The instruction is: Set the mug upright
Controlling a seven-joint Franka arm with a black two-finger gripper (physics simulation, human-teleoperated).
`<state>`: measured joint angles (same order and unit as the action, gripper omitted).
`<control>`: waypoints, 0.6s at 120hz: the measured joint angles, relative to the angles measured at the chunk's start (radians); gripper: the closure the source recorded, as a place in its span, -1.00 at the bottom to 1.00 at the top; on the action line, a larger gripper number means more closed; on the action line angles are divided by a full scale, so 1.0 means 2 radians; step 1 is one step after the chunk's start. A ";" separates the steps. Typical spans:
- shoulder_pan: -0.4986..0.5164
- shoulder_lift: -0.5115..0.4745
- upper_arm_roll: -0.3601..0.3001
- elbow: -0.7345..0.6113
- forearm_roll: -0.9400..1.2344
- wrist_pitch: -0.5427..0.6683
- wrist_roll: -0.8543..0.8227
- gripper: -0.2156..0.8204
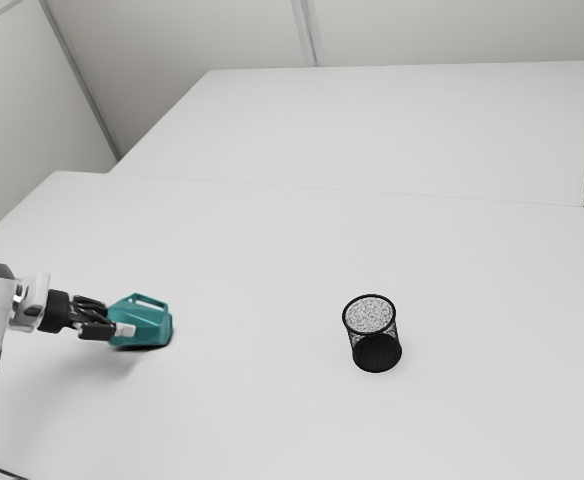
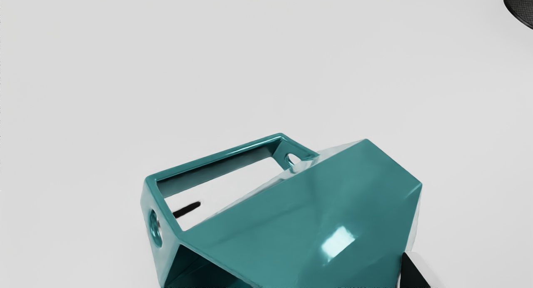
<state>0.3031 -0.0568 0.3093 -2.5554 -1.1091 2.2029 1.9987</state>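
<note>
The teal faceted mug (image 1: 148, 321) is on its side near the exterior view's left, its handle on the side toward the far edge of the table. My gripper (image 1: 115, 318) is right up against the mug's near end there. In the wrist view the mug (image 2: 333, 213) has its handle loop beside the body, and part of its dark opening faces my hand. A black and pale part of the gripper (image 2: 414, 275) meets the mug's side. Much of the gripper is hidden by the mug, so its hold cannot be made out.
A black mesh cup (image 1: 376, 350) stands on the white table (image 1: 262, 400), well apart from the mug toward the exterior view's right. Part of this mesh cup (image 2: 520, 7) also appears in the wrist view. A second white surface (image 1: 372, 130) adjoins the table's far edge.
</note>
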 joint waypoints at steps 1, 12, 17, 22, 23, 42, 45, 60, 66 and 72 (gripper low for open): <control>0.000 0.000 0.000 0.000 0.000 0.000 0.001 0.19; 0.001 -0.002 0.000 0.000 -0.003 0.002 0.011 0.34; 0.000 -0.005 0.000 0.001 -0.004 0.002 0.015 0.45; 0.000 -0.009 0.000 0.001 -0.004 0.002 0.019 0.57; 0.000 -0.010 0.000 0.001 -0.004 0.002 0.019 0.59; -0.003 -0.022 -0.001 0.001 -0.008 0.001 0.030 0.80; -0.004 -0.023 -0.001 0.001 -0.010 0.002 0.032 0.82; -0.004 -0.025 -0.001 0.001 -0.016 0.006 0.038 0.88; -0.004 -0.028 -0.002 0.001 -0.018 0.008 0.040 0.89; -0.006 -0.036 -0.003 0.001 -0.018 0.011 0.042 0.90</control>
<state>0.2915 -0.1296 0.3024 -2.5530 -1.1460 2.2257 2.0826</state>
